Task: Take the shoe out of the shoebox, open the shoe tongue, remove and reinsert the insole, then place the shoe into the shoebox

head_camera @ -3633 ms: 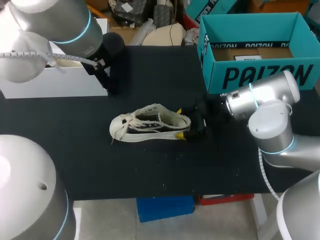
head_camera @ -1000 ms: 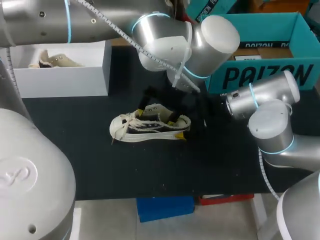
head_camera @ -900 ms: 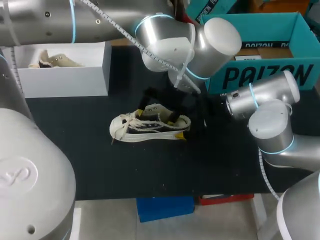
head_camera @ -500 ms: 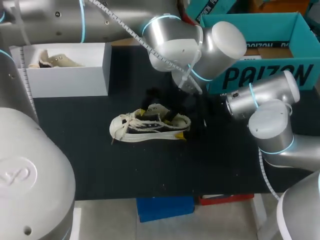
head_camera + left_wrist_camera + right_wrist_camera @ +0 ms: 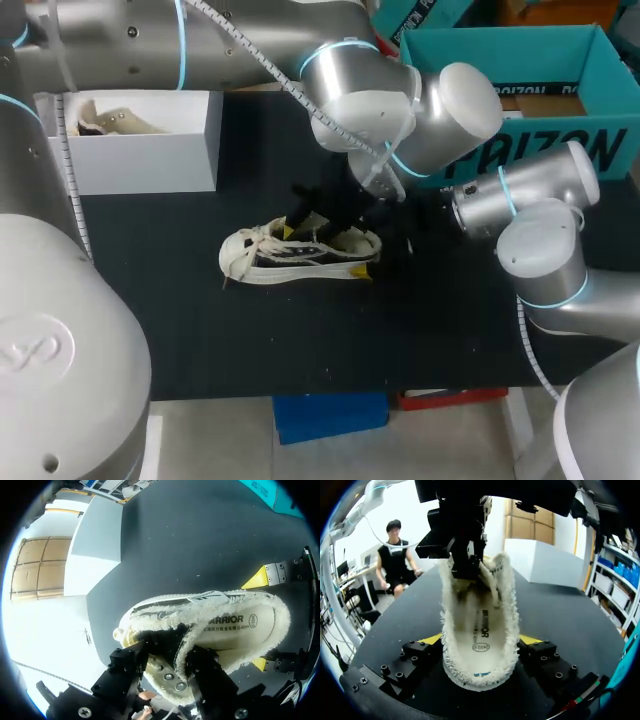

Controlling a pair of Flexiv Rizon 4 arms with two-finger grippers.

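A cream low-top shoe (image 5: 290, 255) with a fleecy lining lies on its sole on the black table, toe to the left. My right gripper (image 5: 368, 247) is shut on its heel, one yellow-tipped finger on each side (image 5: 481, 647). My left arm reaches over from the back, and its gripper (image 5: 312, 222) is down at the shoe's opening. In the left wrist view its black fingers (image 5: 127, 665) press the fleecy tongue (image 5: 167, 647) from both sides. The printed insole (image 5: 482, 630) lies flat inside the shoe. The teal shoebox (image 5: 520, 150) stands open at the back right.
A white box (image 5: 130, 155) at the back left holds a second cream shoe (image 5: 110, 122). Bare black table lies in front of the shoe and to its left.
My left gripper's fingers have closed in from wide open onto the tongue, and the left arm has shifted a little to the right. The right arm and shoe have not moved.
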